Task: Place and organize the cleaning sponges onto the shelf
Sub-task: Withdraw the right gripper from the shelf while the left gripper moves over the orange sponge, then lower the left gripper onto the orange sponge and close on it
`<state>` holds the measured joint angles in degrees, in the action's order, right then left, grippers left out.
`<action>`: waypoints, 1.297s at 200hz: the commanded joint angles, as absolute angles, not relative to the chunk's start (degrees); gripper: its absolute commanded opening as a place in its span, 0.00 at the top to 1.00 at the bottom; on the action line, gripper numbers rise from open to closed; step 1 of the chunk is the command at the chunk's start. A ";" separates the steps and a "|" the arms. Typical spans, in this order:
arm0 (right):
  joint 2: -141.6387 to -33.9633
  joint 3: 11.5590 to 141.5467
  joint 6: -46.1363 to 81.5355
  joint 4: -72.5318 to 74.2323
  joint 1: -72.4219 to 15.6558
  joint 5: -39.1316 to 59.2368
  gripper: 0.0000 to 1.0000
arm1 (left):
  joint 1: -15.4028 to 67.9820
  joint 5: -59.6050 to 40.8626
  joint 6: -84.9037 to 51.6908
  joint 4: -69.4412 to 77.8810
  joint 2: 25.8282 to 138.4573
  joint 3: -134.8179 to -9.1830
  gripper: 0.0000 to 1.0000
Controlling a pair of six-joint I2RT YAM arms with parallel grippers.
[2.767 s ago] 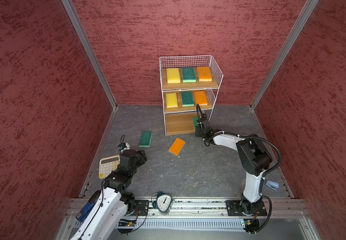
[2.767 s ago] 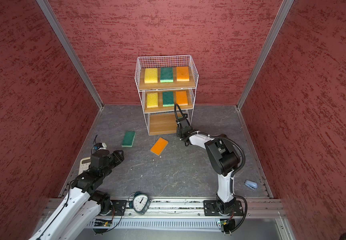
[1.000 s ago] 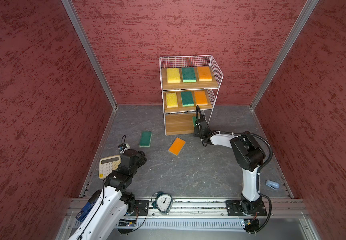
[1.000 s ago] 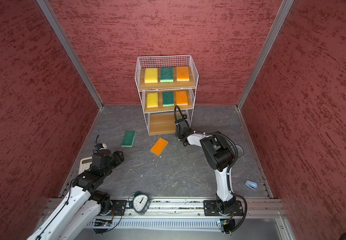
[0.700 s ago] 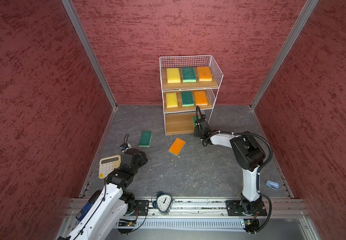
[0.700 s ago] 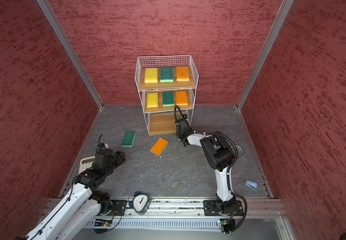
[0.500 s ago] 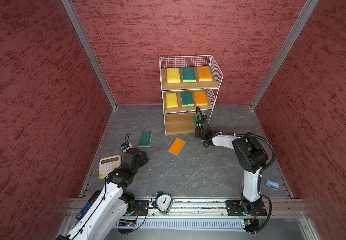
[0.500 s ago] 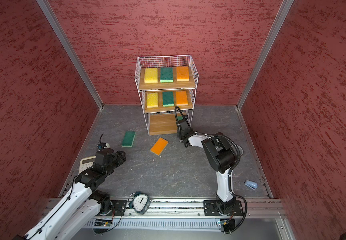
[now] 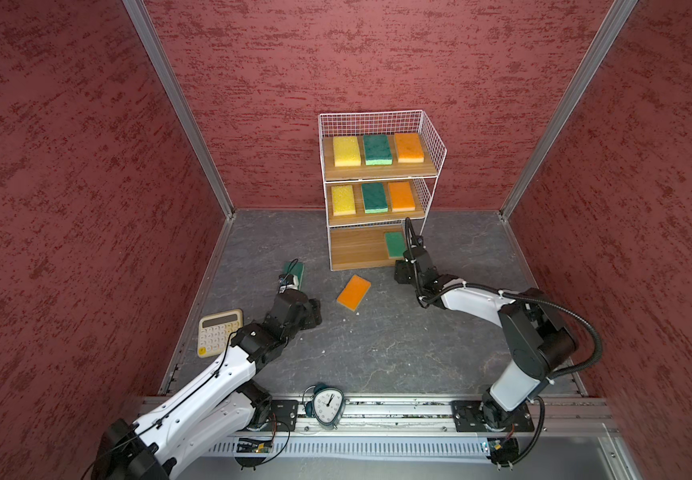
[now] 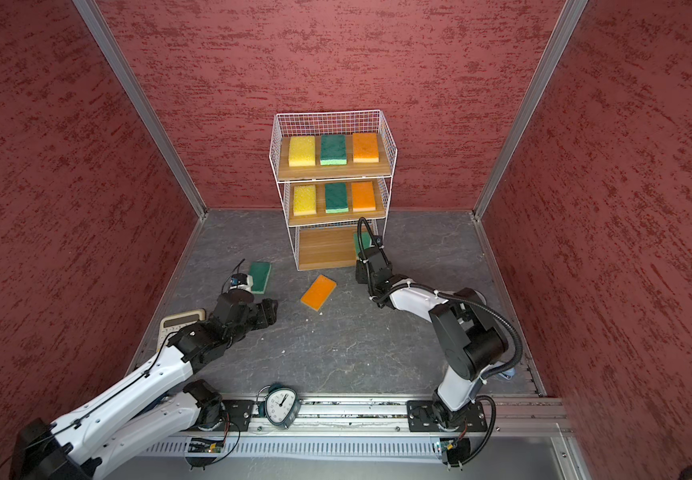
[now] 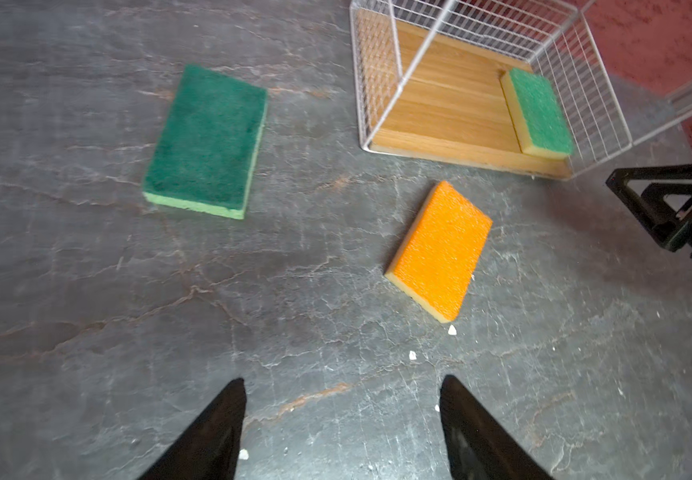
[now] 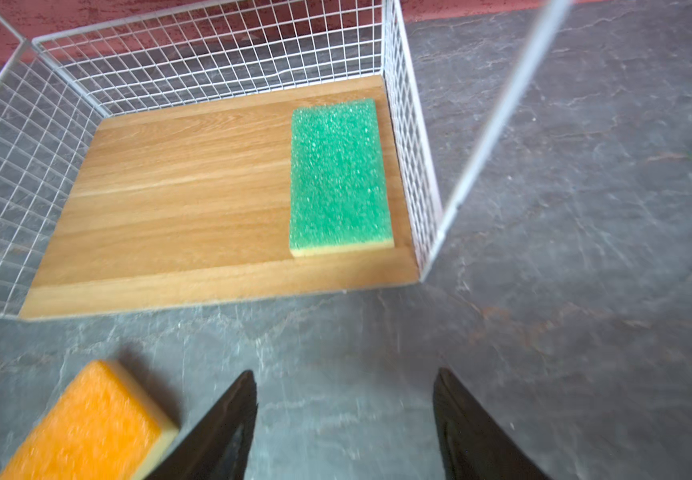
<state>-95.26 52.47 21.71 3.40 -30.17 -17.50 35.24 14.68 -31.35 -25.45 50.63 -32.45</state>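
Observation:
The shelf [image 9: 429, 166] holds a yellow, a green and an orange sponge on each of its top and middle boards. On the bottom board a green sponge [image 12: 340, 174] lies flat against the right wire wall. My right gripper [image 12: 344, 376] hovers open and empty over the floor just in front of that board. An orange sponge [image 11: 439, 249] and a dark green sponge [image 11: 207, 141] lie flat on the floor. Short of both, my left gripper [image 11: 342, 384] is open with nothing between its fingers. In a top view my left wrist partly covers the dark green sponge [image 9: 299, 271].
A cream calculator [image 9: 219, 332] lies by the left wall under my left arm. An alarm clock [image 9: 327, 405] stands at the front rail. White crumbs [image 11: 452, 330] dot the grey floor near the orange sponge. Red walls close in three sides.
My right gripper has opened and backed away from the bottom board, leaving the green sponge lying there. My left arm has moved right toward the orange floor sponge and its jaws have widened.

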 commanded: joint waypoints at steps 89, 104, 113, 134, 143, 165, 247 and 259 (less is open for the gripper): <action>-69.83 37.76 24.13 -10.11 -28.25 -18.31 0.05 | 41.73 10.47 -18.74 -10.51 78.83 -41.63 0.17; -66.36 36.86 24.52 -12.01 -27.23 -18.04 0.03 | 41.42 8.90 -17.79 -8.36 81.36 -41.97 0.16; -64.51 36.40 24.67 -12.94 -26.75 -17.93 0.01 | 41.31 7.98 -17.26 -7.34 82.64 -42.33 0.15; -61.21 35.71 25.03 -14.79 -25.72 -17.35 0.01 | 40.30 5.35 -16.12 -5.61 84.67 -42.93 0.13; -60.28 35.55 25.26 -15.32 -25.42 -17.19 0.01 | 39.78 4.40 -15.59 -5.36 85.41 -43.30 0.00; -59.25 35.18 25.99 -15.98 -24.89 -16.71 0.01 | 38.28 3.45 -14.38 -5.39 86.70 -43.77 0.00; -59.59 35.24 26.90 -15.65 -24.28 -16.10 0.01 | 37.02 2.55 -10.88 -5.63 90.56 -45.71 0.02; -59.59 35.31 26.89 -15.73 -24.26 -16.08 0.01 | 37.07 2.63 -10.56 -5.65 91.67 -46.04 0.01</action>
